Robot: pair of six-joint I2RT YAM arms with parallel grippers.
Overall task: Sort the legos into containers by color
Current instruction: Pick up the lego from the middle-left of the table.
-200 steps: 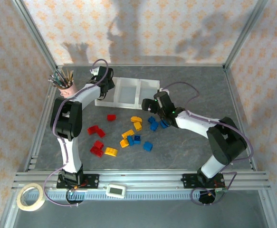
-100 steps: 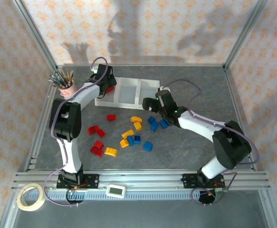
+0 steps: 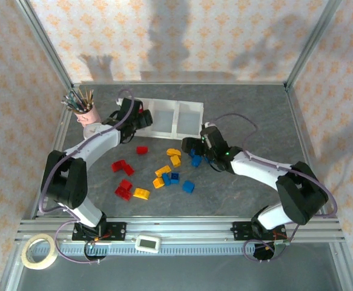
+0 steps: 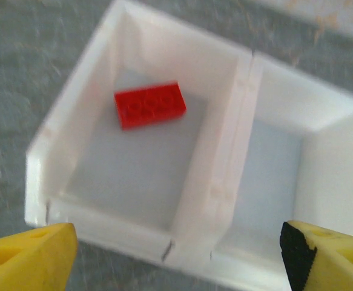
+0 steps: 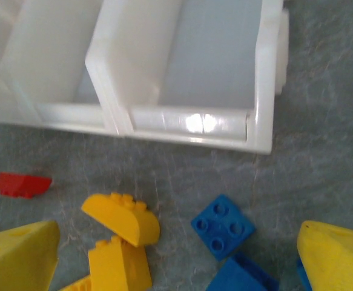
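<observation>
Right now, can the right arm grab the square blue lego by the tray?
Probably yes. The right gripper is open, and the blue lego lies flat just ahead between its jaws, with nothing on top. Another blue lego sits close beside it.

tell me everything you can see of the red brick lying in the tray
The small red rectangular plastic brick lies flat, studs up, on the floor of the end compartment of the white translucent plastic tray. It sits slightly askew to the walls, toward the far side, alone in that compartment. Only the floor touches it, as far as the blur shows.
</observation>
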